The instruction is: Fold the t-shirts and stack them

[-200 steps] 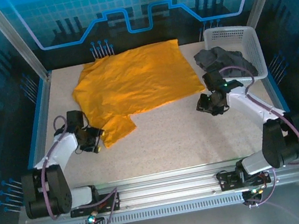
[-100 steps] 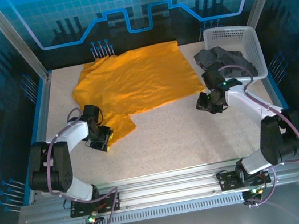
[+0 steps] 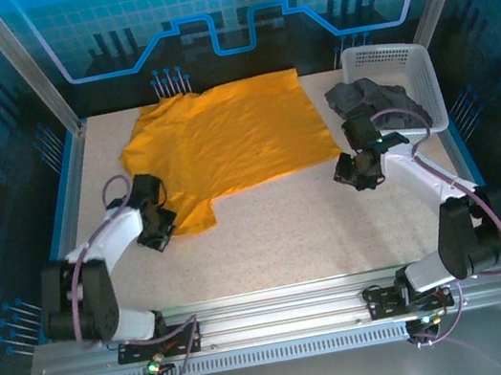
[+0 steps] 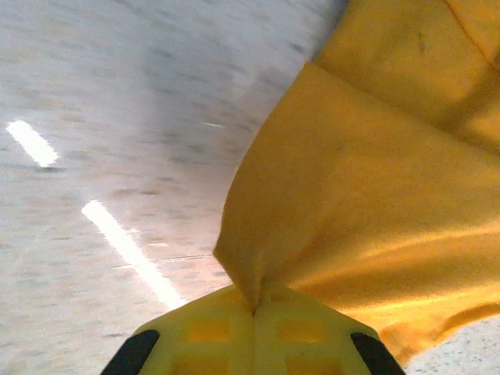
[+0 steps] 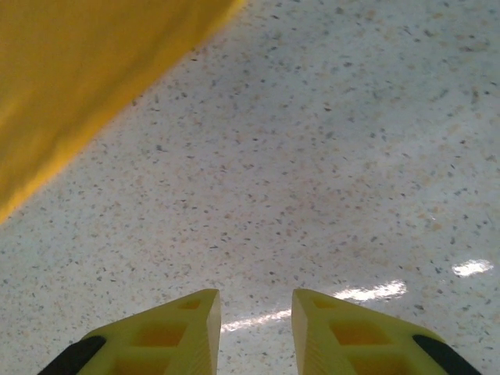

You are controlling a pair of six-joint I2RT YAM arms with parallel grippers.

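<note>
The orange-yellow t-shirt (image 3: pixel 223 139) lies spread over the far half of the table, one sleeve reaching toward the near left. My left gripper (image 3: pixel 165 224) is shut on that sleeve's edge; in the left wrist view the yellow cloth (image 4: pixel 375 195) rises pinched from between the closed jaws of the left gripper (image 4: pixel 255 311). The charcoal grey t-shirt (image 3: pixel 376 99) is bunched in the white basket. My right gripper (image 3: pixel 343 171) hovers open just off the shirt's near right corner, and the right wrist view shows the right gripper (image 5: pixel 255 316) over bare table, with orange-yellow cloth (image 5: pixel 70 78) at upper left.
The white lattice basket (image 3: pixel 403 59) stands at the back right corner. A raised blue-edged frame borders the speckled table (image 3: pixel 298 237), whose near half is bare.
The left gripper moved to the sleeve, closed on it and pulled it slightly left and toward the near side. The right gripper shifted a little toward the shirt's corner.
</note>
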